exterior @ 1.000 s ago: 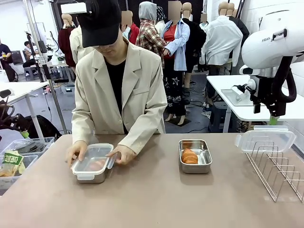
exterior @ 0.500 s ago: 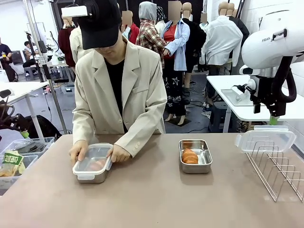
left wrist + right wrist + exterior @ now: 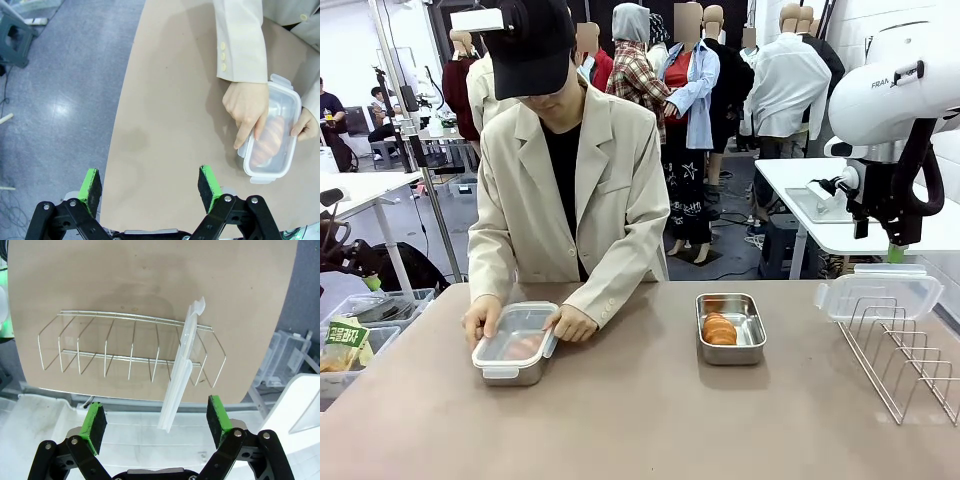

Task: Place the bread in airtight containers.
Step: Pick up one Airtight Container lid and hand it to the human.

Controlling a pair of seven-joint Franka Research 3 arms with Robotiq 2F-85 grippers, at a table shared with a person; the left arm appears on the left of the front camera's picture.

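One bread roll (image 3: 719, 329) lies in the open steel airtight container (image 3: 731, 305) right of the table's middle. Another bread roll (image 3: 270, 140) shows through the clear lid of the left container (image 3: 513, 347), where both of the person's hands (image 3: 572, 323) press on the lid. Another clear lid (image 3: 878, 295) stands in the wire rack (image 3: 905, 360) at the right. My left gripper (image 3: 150, 187) hovers open above the table's left edge, away from the lidded container (image 3: 260, 172). My right gripper (image 3: 156, 422) hangs open above the rack (image 3: 130, 347) and the lid (image 3: 182, 370), holding nothing.
The brown table (image 3: 640, 420) has free room across its front half. Clear bins with a green packet (image 3: 345, 345) sit off the table's left edge. The white right arm (image 3: 895, 90) rises at the upper right.
The person is still holding the lid on the left container, and the hands have shifted slightly on it. Neither arm has moved.
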